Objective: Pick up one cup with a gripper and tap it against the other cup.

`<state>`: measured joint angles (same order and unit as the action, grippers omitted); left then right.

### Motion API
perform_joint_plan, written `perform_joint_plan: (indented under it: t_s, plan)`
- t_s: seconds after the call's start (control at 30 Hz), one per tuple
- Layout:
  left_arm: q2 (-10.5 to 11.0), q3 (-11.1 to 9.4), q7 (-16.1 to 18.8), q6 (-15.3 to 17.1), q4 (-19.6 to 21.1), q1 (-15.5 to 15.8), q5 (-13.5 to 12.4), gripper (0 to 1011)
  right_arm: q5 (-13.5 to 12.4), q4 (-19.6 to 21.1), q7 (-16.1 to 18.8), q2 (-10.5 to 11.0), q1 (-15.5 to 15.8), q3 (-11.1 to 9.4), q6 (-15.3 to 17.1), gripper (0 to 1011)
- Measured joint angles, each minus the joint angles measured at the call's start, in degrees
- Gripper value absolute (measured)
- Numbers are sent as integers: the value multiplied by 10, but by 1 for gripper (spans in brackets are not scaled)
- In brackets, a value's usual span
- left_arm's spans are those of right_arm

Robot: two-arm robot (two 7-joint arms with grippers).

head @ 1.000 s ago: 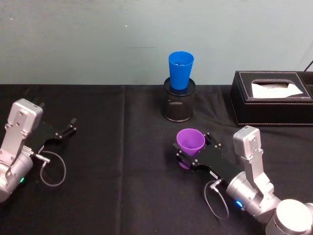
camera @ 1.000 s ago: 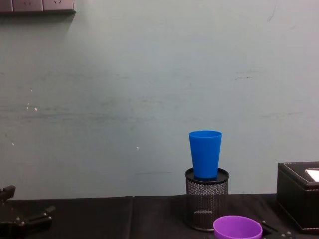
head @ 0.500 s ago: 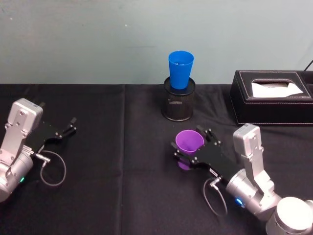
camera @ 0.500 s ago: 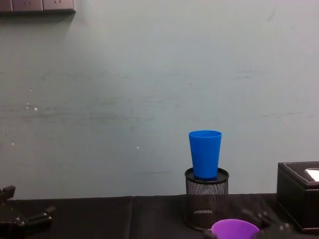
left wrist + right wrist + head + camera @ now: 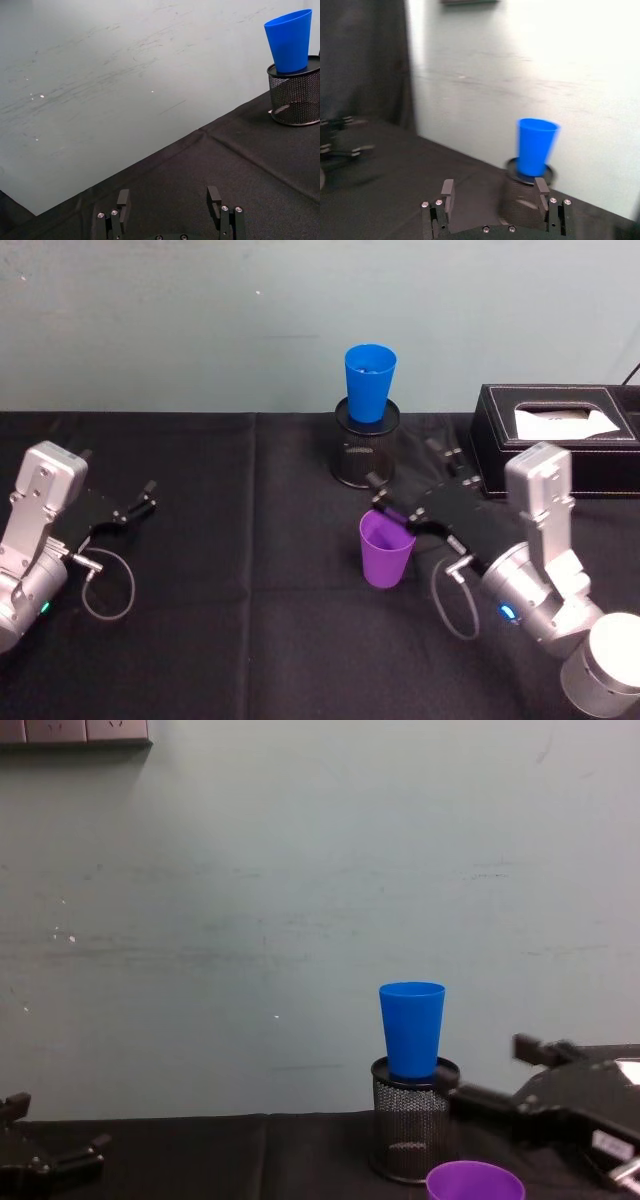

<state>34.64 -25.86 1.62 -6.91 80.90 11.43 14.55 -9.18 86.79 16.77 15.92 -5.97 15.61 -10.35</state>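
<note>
The right gripper [image 5: 418, 483] hangs above the black table [image 5: 250, 640] with its two flat fingers spread apart and nothing between them, just past the purple cup [image 5: 386, 550] and close to the mesh pen holder [image 5: 364, 453]. From the chest camera, the same gripper [image 5: 500, 1075] reaches in from the right edge, one finger [image 5: 480, 1101] ending just beside the holder's rim.

The purple cup stands upright on the cloth, mouth up, free of the gripper; one finger [image 5: 392, 510] passes just over its far rim, though whether the two touch cannot be told. Only the cup's rim [image 5: 475, 1182] shows at the bottom of the chest view.

The blue cup [image 5: 369, 382] sits upright on top of the upturned pen holder, well back on the table near the pale wall [image 5: 200, 320]. The right wrist camera shows the blue cup [image 5: 535, 147] right of centre, just above that gripper's right fingertip.

A black tissue box [image 5: 556, 440] with white stitching lies to the right of the holder, a white tissue showing through its slot.

At the left edge of the table the left gripper [image 5: 140, 498] rests low over the cloth, well apart from both cups, its fingers open and empty. Its own wrist camera shows the two fingertips [image 5: 213, 194] apart, with the blue cup [image 5: 290, 40] and holder [image 5: 295, 97] far off.
</note>
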Motion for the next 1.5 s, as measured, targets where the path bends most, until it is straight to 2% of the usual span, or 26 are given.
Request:
perform_joint_plan:
  t_s: [0.03, 0.17, 0.37, 0.57, 1.5]
  plan:
    - [0, 0, 0, 0, 0, 0, 0, 1000, 5, 23, -64, -16, 25, -51, 49, 1000]
    - [0, 0, 0, 0, 0, 0, 0, 1000, 5, 22, -91, -28, 33, -74, 75, 1000]
    - [0, 0, 0, 0, 0, 0, 0, 1000, 12, 2, -107, -40, 34, -92, 97, 1000]
    - [0, 0, 0, 0, 0, 0, 0, 1000, 13, -8, -97, -43, 30, -95, 104, 1000]
    - [0, 0, 0, 0, 0, 0, 0, 1000, 14, -4, -100, -42, 31, -93, 101, 1000]
